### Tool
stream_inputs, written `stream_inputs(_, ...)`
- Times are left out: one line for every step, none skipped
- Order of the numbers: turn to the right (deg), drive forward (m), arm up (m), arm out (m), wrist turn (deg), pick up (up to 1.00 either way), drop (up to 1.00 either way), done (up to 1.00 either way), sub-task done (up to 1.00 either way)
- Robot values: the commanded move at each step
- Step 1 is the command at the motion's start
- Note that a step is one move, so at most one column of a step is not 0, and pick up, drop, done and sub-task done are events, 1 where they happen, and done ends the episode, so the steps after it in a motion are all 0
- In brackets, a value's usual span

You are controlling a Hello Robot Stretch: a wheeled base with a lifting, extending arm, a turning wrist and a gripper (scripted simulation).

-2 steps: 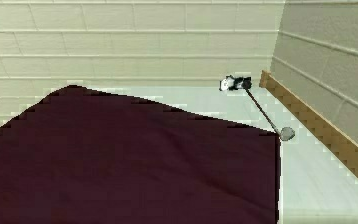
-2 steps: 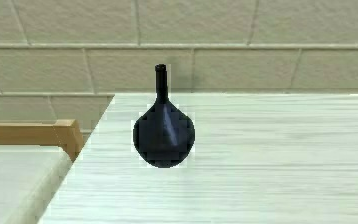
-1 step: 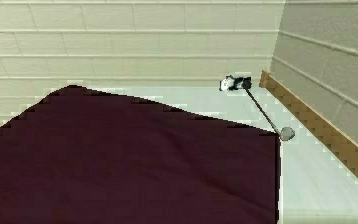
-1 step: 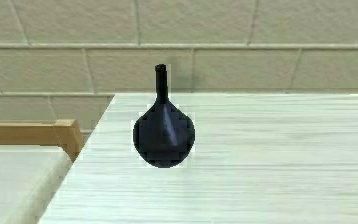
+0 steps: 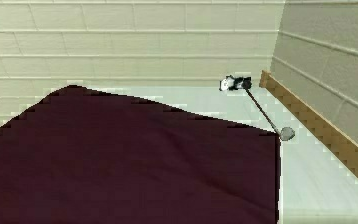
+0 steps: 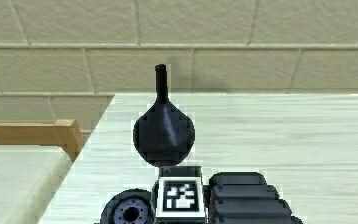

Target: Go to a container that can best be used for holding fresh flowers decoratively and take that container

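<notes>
A dark, round-bellied vase [image 6: 163,130] with a thin tall neck stands upright on a pale wooden tabletop [image 6: 287,140] in the arm side view. Just below it, at the bottom edge, sits the gripper's dark body [image 6: 129,209] beside a white square marker [image 6: 182,196]. The arm's dark ribbed bar [image 6: 249,200] lies right of the marker. The fingers' far end is hard to make out, and the vase stands right behind it on the table, so I cannot tell whether the gripper holds anything.
A large dark maroon surface [image 5: 127,160] covers the forward view's lower left. Beyond it on a pale mattress lies a thin grey rod with a disc [image 5: 286,132] and a small black-and-white object [image 5: 232,83]. Beige brick walls and a wooden bed rail bound the corner.
</notes>
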Motion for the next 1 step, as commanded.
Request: stream_inputs(0.0,0.0,0.0,0.1,0.0,0.0,0.0,0.0,0.0)
